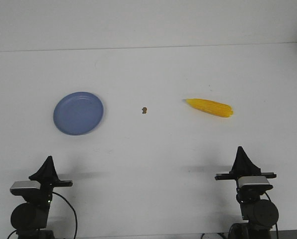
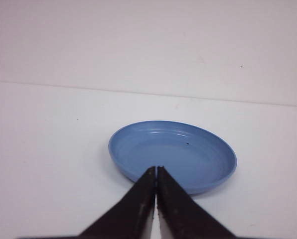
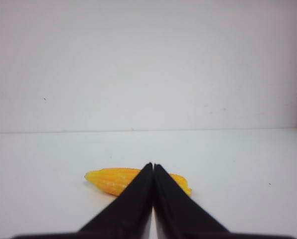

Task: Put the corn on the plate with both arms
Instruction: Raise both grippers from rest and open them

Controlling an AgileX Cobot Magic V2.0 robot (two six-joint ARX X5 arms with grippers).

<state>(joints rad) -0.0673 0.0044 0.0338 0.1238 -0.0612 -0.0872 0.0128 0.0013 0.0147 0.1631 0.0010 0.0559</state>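
Note:
The yellow corn (image 1: pixel 210 107) lies flat on the white table at the right, its pointed end toward the left; it also shows in the right wrist view as corn (image 3: pixel 113 180), partly hidden behind the fingers. The blue plate (image 1: pixel 78 113) rests empty at the left, seen closer as plate (image 2: pixel 208 164). My left gripper (image 1: pixel 49 158) sits near the front edge, well short of the plate, and is shut with nothing held (image 2: pixel 155 169). My right gripper (image 1: pixel 240 149) stands near the front edge, short of the corn, also shut and empty (image 3: pixel 152 165).
A tiny brown speck (image 1: pixel 144 110) lies between plate and corn. The table's far edge (image 1: pixel 148 47) meets a white wall. The table's right edge shows at the far right.

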